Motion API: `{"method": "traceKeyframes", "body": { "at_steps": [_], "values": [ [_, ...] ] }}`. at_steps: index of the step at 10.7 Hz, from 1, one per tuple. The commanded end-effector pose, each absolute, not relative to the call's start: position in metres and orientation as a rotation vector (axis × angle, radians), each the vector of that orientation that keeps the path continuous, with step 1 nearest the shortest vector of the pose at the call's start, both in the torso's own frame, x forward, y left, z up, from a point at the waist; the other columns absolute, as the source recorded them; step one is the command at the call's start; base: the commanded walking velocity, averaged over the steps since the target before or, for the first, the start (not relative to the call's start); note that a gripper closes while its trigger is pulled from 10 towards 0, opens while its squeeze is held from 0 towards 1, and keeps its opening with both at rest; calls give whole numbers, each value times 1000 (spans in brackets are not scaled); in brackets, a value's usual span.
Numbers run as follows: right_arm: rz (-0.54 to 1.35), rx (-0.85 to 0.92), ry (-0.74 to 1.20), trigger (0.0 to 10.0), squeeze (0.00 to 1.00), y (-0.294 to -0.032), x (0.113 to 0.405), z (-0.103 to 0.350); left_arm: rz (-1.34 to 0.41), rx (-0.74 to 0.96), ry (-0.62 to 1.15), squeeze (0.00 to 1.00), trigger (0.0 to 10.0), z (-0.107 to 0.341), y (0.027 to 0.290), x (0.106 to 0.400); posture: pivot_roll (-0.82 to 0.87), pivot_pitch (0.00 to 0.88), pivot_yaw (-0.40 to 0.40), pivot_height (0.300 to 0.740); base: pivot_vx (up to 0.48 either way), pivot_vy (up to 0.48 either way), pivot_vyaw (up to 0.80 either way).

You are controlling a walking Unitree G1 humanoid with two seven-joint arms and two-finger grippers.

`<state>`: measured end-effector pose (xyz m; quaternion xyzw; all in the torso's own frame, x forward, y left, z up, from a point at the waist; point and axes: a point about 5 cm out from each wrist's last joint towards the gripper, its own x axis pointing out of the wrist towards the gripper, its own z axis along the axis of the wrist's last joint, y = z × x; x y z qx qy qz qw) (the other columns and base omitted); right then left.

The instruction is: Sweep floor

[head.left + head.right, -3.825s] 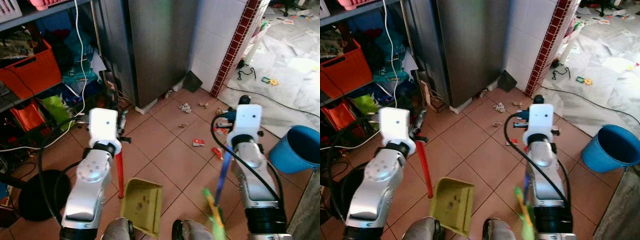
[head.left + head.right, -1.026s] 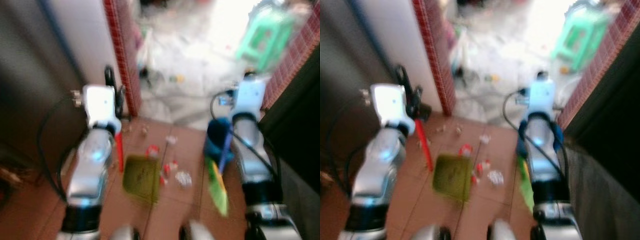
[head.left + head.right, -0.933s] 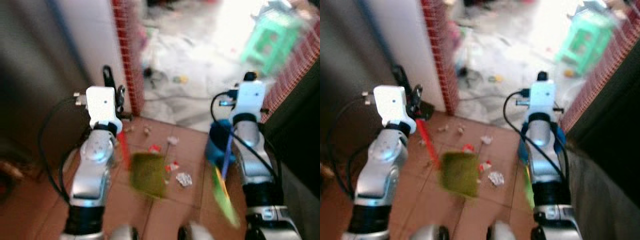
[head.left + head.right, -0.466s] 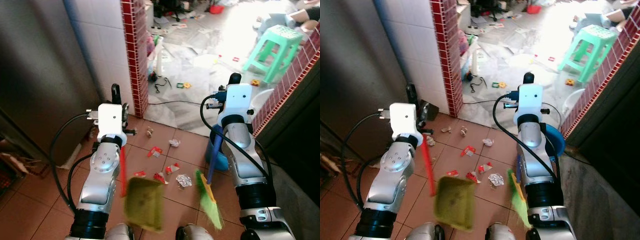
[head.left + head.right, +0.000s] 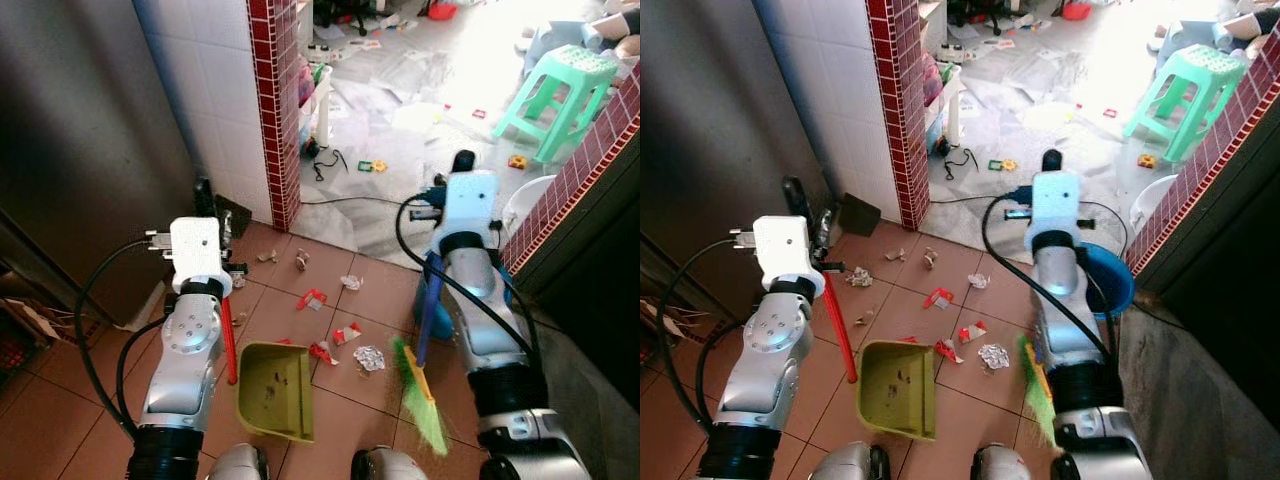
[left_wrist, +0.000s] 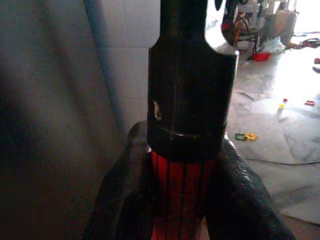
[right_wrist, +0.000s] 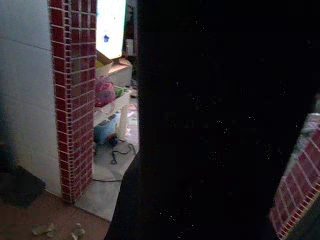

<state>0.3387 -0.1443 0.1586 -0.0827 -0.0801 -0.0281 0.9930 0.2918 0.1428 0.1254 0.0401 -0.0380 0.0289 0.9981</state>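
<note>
- On tile floor (image 5: 70,410): dustpan (image 5: 273,392) beside scraps (image 5: 345,335).
- Left fingers (image 6: 125,200) clamped on red dustpan handle (image 5: 228,345).
- Right fingers: can't tell; broom (image 5: 418,392) below that arm.

- Dustpan (image 5: 273,390), olive green with red handle: 1.
- Broom (image 5: 419,392), green bristles, blue handle: 1.
- Blue bucket (image 5: 1108,280): 1.
- Green plastic stool (image 5: 556,86): 1.
- Red-and-white wrappers on the tiles, e.g. (image 5: 311,298): at least 3.
- Crumpled silver foil scrap (image 5: 369,358): 1.
- Pale crumpled paper bits near the brick edge, e.g. (image 5: 351,283): about 4; exact count unclear.
- Red brick-tiled pillar (image 5: 277,100): 1.
- Black cables (image 5: 330,163) on the pale floor: 2.
</note>
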Motion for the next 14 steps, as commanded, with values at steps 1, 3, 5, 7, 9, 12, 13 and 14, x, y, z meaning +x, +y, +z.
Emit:
{"method": "traceKeyframes", "body": {
  "at_steps": [1,3,5,7,9,12,13,14],
  "values": [
    [-9,-180,-254,10000,0,-132,342,178,41,88,-140,0,10000,137,142,295,-13,83,11,740,0,0,0],
    [12,-181,-259,10000,0,-125,338,175,41,87,-142,0,10000,135,143,295,-17,83,15,740,0,0,0],
    [34,-192,-267,10000,0,-123,337,173,33,81,-144,0,10000,135,141,295,-20,80,15,740,0,0,216],
    [42,-191,-273,10000,0,-123,337,175,23,79,-149,0,10000,136,138,295,-21,72,12,740,0,0,800],
    [54,-187,-279,10000,0,-120,338,175,15,77,-155,0,10000,137,137,296,-21,69,10,740,277,0,800],
    [56,-177,-278,10000,0,-120,338,175,7,73,-158,0,10000,136,136,295,-23,68,9,740,302,0,148],
    [57,-171,-279,10000,0,-121,338,175,3,70,-161,0,10000,137,135,296,-25,66,9,740,330,0,0],
    [55,-171,-280,10000,0,-121,338,175,2,69,-159,0,10000,136,134,297,-25,66,9,740,319,0,0]
  ]
}}
